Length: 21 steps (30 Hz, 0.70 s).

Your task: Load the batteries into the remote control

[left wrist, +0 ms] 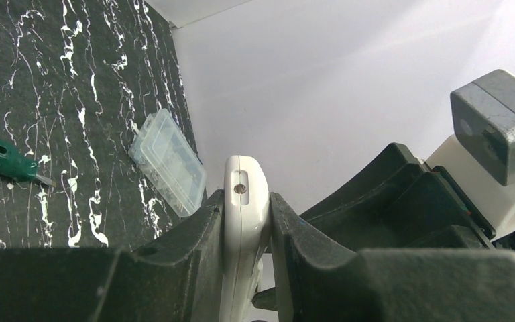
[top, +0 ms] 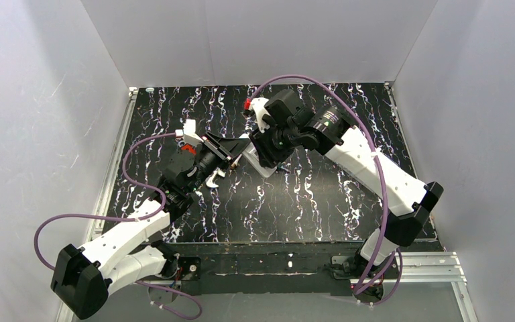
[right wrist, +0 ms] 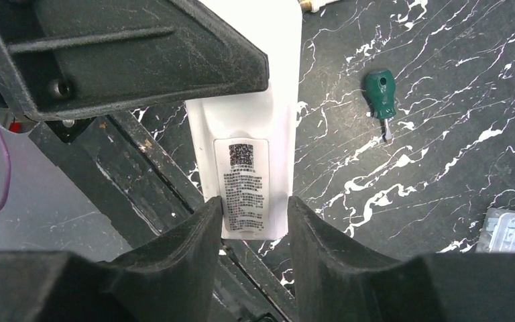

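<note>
At frame centre, the slim white plastic remote control (right wrist: 245,127) runs lengthwise between both arms: left end effector (left wrist: 247,221) clamps it; right end effector (right wrist: 255,221) straddles it, grip unclear.

One slim white plastic remote control (left wrist: 243,178). One small green-handled screwdriver (right wrist: 380,94). One clear plastic compartment box (left wrist: 167,161). Two black two-finger end effectors: the left end effector (left wrist: 246,204) and the right end effector (right wrist: 255,204). Two white-and-black arms: the left arm (top: 127,235) and the right arm (top: 375,168). One black, white-veined desk (top: 308,201).
</note>
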{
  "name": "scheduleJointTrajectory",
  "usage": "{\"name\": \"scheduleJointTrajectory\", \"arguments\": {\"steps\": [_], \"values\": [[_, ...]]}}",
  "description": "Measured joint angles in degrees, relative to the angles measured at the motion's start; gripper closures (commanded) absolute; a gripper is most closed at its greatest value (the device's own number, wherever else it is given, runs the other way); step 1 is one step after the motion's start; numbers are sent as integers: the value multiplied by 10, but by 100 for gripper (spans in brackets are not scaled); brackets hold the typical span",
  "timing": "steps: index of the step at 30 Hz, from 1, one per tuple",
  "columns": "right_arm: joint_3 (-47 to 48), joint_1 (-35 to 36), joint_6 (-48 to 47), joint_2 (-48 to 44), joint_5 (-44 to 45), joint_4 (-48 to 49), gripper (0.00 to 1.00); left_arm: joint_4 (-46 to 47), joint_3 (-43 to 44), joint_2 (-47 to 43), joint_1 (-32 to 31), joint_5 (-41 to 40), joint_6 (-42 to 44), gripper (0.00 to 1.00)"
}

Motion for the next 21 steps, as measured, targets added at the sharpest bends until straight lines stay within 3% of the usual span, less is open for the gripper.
{"name": "scheduleJointTrajectory", "arguments": {"steps": [4,11,16,21], "values": [[7,0,-7,1,2,1,47,4,0,0,0,2,-3,100],[18,0,-9,1,4,15,27,8,0,0,0,7,-6,100],[11,0,-3,-11,4,49,23,8,0,0,-1,7,-6,100],[-52,0,17,-87,20,133,21,8,0,0,-1,7,-5,100]]}}
